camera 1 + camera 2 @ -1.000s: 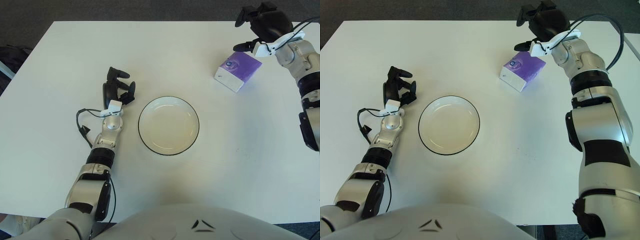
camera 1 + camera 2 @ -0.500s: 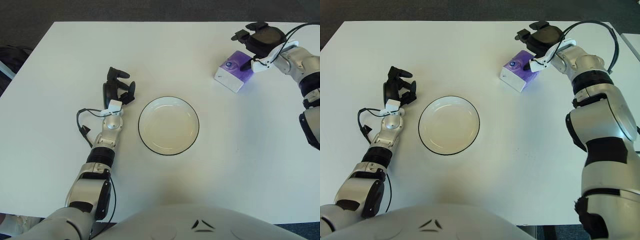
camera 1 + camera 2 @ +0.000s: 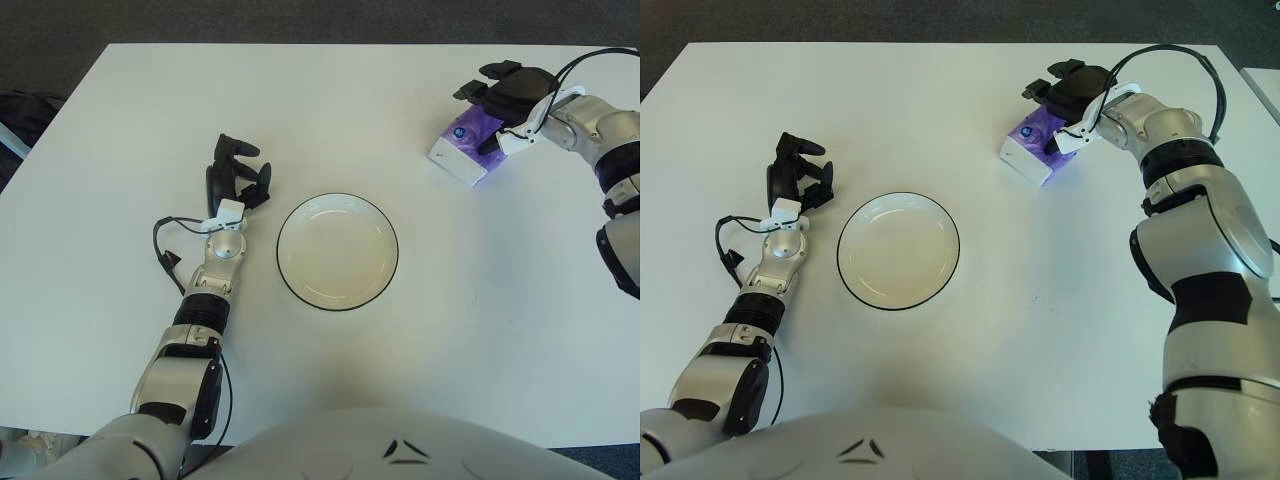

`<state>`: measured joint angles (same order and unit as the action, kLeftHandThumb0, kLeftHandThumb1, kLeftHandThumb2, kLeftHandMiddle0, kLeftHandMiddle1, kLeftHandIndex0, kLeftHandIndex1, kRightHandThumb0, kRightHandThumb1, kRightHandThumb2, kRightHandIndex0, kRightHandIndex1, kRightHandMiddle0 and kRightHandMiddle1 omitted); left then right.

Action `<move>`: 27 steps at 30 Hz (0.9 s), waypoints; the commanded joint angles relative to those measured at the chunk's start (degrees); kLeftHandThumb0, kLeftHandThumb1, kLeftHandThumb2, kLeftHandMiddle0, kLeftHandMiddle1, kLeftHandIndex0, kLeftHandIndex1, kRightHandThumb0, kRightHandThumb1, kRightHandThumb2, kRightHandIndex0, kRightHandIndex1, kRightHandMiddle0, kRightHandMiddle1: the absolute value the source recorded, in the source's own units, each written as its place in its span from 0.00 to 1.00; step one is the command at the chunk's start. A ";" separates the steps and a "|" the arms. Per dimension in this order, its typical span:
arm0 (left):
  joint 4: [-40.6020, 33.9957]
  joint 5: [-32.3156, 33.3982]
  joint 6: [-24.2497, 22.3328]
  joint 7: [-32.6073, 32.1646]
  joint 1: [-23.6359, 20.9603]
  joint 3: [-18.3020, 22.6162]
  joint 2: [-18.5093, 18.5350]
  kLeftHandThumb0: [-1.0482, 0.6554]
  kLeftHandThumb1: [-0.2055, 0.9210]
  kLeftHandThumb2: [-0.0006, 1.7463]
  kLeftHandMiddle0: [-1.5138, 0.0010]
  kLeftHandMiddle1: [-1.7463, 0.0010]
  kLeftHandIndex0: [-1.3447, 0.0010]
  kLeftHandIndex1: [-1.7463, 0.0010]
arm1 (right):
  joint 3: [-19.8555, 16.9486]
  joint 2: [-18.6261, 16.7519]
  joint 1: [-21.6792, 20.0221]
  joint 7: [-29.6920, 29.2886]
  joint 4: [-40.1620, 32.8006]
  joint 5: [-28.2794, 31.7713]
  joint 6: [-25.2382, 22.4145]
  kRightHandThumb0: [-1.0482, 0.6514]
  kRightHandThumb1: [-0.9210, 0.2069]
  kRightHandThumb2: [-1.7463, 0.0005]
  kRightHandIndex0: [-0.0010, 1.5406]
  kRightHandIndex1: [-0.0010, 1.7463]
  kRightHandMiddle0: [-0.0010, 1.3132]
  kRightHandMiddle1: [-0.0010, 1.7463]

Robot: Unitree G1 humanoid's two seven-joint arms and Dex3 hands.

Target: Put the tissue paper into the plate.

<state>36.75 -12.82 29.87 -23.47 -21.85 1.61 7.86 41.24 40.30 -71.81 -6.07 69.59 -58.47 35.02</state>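
Right hand (image 3: 1072,92) sits atop tissue pack (image 3: 1036,146), grip unclear; plate (image 3: 898,250) well left; left hand (image 3: 796,178) idle beside it

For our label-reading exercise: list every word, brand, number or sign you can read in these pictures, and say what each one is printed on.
No text can be read in either view.
Tissue pack: a small round mark on its purple top, too small to read; the right hand is over its far end.
Plate: plain, no print.
Table: no markings.
Left hand, beside the plate on its left: no label shows.
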 commanded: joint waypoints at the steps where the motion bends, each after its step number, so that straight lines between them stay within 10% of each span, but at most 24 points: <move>1: 6.61 -0.68 -1.52 -0.47 6.97 -1.22 -2.49 0.39 0.78 0.47 0.48 0.04 0.71 0.03 | 0.61 -0.22 0.38 2.85 0.15 0.17 0.34 0.04 0.04 0.98 0.00 0.00 0.00 0.15; 27: 7.90 -0.09 -1.15 -0.17 6.67 -1.02 -2.54 0.39 0.77 0.48 0.49 0.03 0.71 0.02 | -3.61 3.88 -1.41 12.34 -3.71 4.24 -0.64 0.08 0.06 0.99 0.02 0.01 0.00 0.16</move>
<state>37.78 -12.67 30.13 -23.54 -22.52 1.61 7.86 39.13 41.72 -72.31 4.38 67.01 -55.89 33.99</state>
